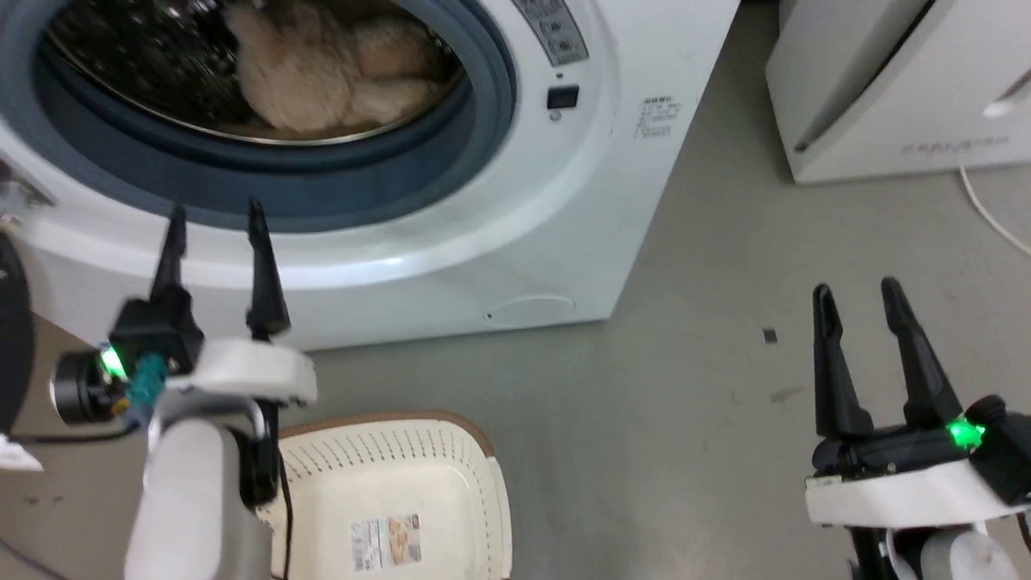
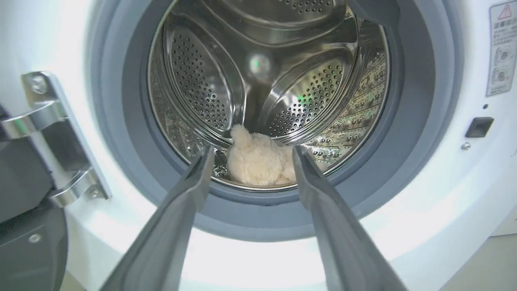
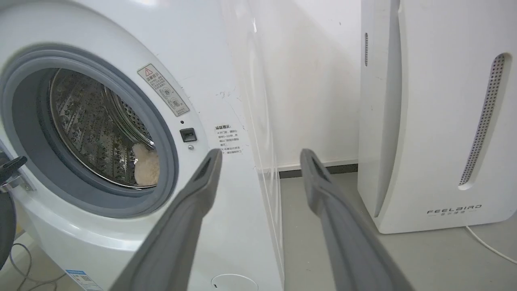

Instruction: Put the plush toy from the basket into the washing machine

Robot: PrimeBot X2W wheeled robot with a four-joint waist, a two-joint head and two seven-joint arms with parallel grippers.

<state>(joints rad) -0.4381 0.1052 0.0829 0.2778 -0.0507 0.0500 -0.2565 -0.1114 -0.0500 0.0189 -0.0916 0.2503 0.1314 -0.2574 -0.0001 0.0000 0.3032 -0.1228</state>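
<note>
The fluffy beige plush toy [image 1: 326, 68] lies inside the steel drum of the washing machine [image 1: 564, 201], low at the drum's front [image 2: 258, 161]; a bit of it shows past the gasket [image 3: 146, 169]. The cream basket [image 1: 395, 499] with its paper label stands on the floor below the porthole, with nothing in it. My left gripper [image 1: 216, 221] is open and holds nothing, its fingers pointing at the porthole's lower rim from outside [image 2: 252, 151]. My right gripper [image 1: 855, 292] is open over the floor to the right of the machine [image 3: 260, 152].
A white appliance marked FEELBIRD [image 3: 440, 121] stands to the right of the washing machine, with a cord [image 1: 987, 211] on the floor. The machine's dark door and its metal hinge [image 2: 52, 137] are at the left. Grey floor [image 1: 709, 387] lies between the two appliances.
</note>
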